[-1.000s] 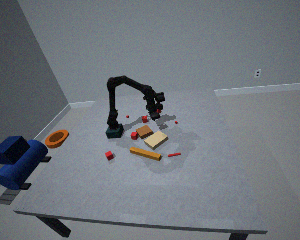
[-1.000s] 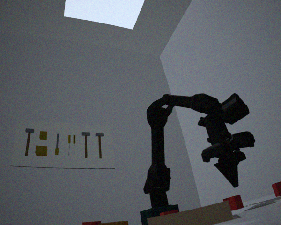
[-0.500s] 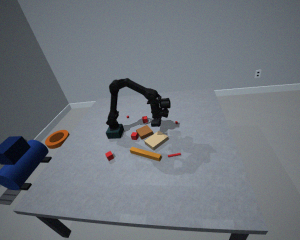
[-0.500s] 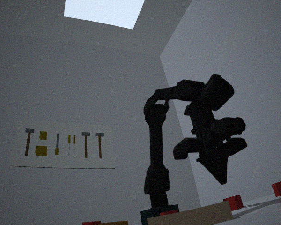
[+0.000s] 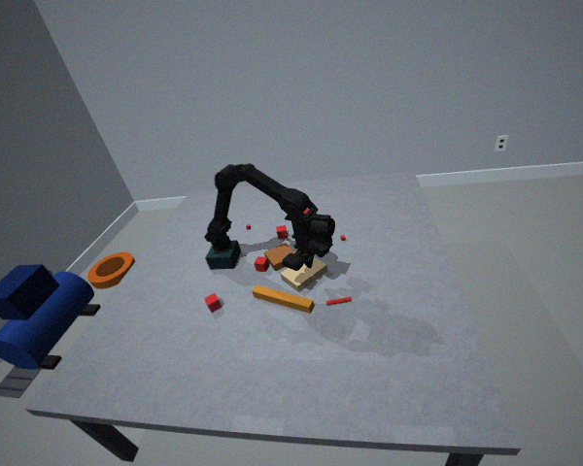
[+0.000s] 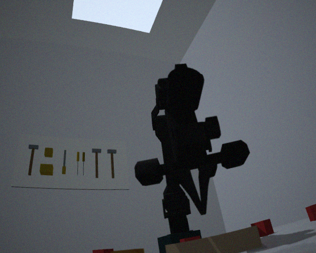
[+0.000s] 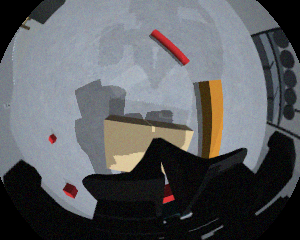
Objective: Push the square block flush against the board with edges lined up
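On the grey bench (image 5: 372,381), nearest the front edge, lie a red cube (image 5: 212,302), a long orange bar (image 5: 283,298) and a thin red stick (image 5: 338,301). Just behind the bar sits the pale oblong board (image 5: 307,275); its upper-left side lies close against the brown square block, though whether they touch all along I cannot tell, since my tool hides that seam. A second red cube (image 5: 260,263) stands just left of the block, a third (image 5: 281,231) behind it, and two tiny red bits lie farther back. My tool (image 5: 296,260) is pressed together with nothing between its fingers; it hangs low over the junction of block and board, and contact with either cannot be told. In the wrist view the board (image 7: 140,142) fills the centre just ahead of the fingers, the orange bar (image 7: 212,119) to its right. My arm's dark green base (image 5: 216,260) stands left of the board. At the bench's left edge an orange bowl (image 5: 96,273) sits with its hollow showing nothing inside; beyond the edge, a blue cylinder (image 5: 35,320).
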